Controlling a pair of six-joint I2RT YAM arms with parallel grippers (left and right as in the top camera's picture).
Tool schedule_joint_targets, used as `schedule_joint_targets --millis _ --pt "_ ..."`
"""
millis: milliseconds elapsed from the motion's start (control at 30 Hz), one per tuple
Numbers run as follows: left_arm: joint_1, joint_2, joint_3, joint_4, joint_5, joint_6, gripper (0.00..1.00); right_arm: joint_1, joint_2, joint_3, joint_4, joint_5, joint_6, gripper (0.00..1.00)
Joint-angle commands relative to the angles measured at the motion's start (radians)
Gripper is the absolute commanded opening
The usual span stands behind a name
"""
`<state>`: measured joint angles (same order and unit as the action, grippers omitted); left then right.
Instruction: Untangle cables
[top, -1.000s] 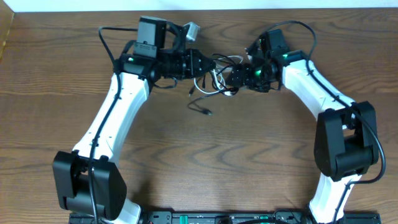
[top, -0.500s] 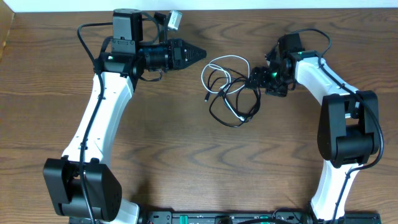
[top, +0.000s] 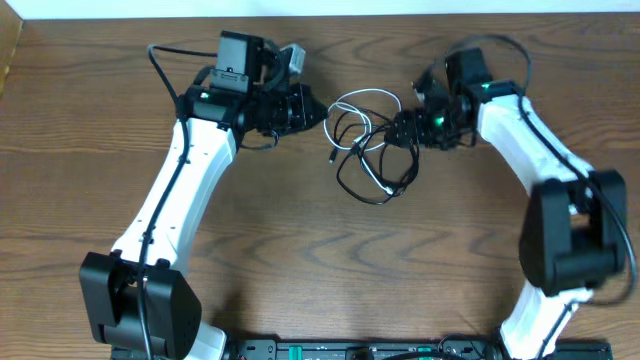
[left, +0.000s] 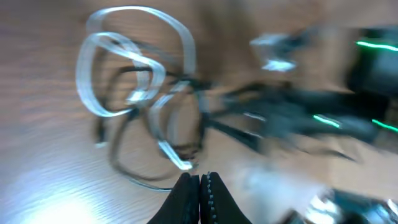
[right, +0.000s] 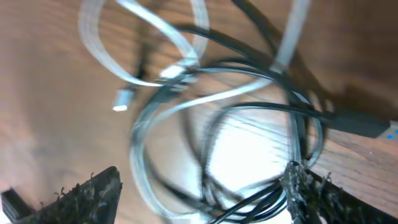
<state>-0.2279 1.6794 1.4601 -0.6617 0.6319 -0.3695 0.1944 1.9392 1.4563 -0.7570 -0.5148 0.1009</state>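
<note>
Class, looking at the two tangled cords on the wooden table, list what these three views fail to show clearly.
- Left wrist view: motion blur smears the thin white cord and the thin black cord, so their crossings cannot be traced.
- Overhead view: the plug ends are too small to identify.
- Right wrist view: the picture's edges cut off both cords, and blur hides whether the right gripper touches either.

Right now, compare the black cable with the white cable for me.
The white cable forms a small loop at the far edge of the tangle; the black cable sweeps a wider loop on the near side. The white cable's plug lies on the tangle's right, the black cable's plug on its left. Both lie crossed on the table.
</note>
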Motion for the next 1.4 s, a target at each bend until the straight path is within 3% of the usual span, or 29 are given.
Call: schedule_joint_targets --millis 0,167,333,767,900,1133,1367 --pt "0.031 -0.021 0.023 -0.040 -0.304 -0.175 0.08 0.043 -0.047 0.002 -0.018 -0.018 -0.122 0.72" --pt "0.066 -0.021 0.023 -0.050 -0.335 -0.201 0.08 0.126 -0.007 0.002 -0.061 -0.005 -0.218 0.55" --pt "0.071 -0.021 0.023 -0.070 -0.340 -0.200 0.08 0.192 0.048 0.002 -0.073 0.086 -0.218 0.33" --pt "0.071 -0.020 0.023 -0.123 -0.372 -0.201 0.08 0.241 0.098 0.002 -0.041 0.229 -0.206 0.22" --pt "0.071 -0.020 0.023 -0.124 -0.372 -0.201 0.08 0.241 0.098 0.002 -0.039 0.229 -0.206 0.02" --pt "0.071 -0.020 0.023 -0.123 -0.372 -0.201 0.08 0.236 0.078 0.011 -0.071 0.209 -0.194 0.01" --pt "0.071 -0.020 0.023 -0.122 -0.372 -0.200 0.08 0.178 -0.074 0.149 -0.219 0.137 -0.176 0.01"
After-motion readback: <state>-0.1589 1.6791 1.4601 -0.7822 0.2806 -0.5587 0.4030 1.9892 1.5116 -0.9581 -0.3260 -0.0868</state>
